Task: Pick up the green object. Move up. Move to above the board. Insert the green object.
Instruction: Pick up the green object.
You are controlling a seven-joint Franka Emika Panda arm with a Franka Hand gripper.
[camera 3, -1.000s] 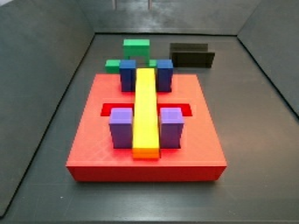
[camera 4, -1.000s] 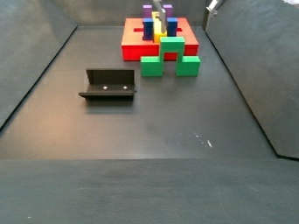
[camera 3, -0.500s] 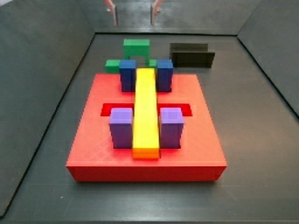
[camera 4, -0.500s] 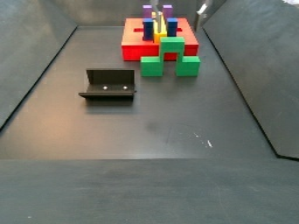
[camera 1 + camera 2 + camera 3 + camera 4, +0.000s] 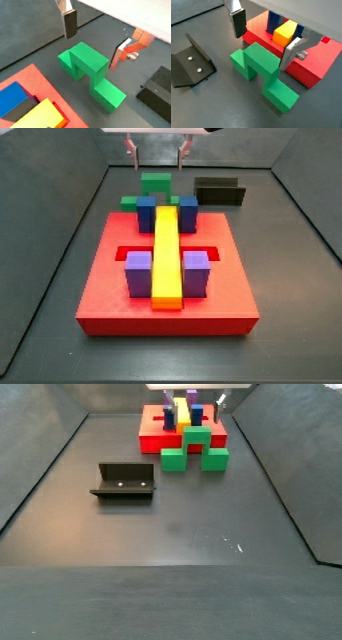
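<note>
The green object (image 5: 156, 183) rests on the dark floor just behind the board's far end; it also shows in the other side view (image 5: 195, 446) and in both wrist views (image 5: 87, 62) (image 5: 258, 62). Its raised cube bridges the gap between two low end blocks. My gripper (image 5: 155, 148) hangs above it, open and empty. In the wrist views (image 5: 93, 40) (image 5: 264, 39) the two fingers (image 5: 69, 24) stand wide apart on either side of the cube, higher than it and not touching it. The red board (image 5: 114, 288) carries a yellow bar (image 5: 166, 253), purple blocks and blue blocks.
The fixture (image 5: 221, 191) stands on the floor beside the green object and shows in the other side view (image 5: 124, 481) and a wrist view (image 5: 190, 65). Grey walls rise on both sides of the floor.
My gripper has come down into a side view from above and now hangs over the green object. The green object, board and fixture have not moved.
</note>
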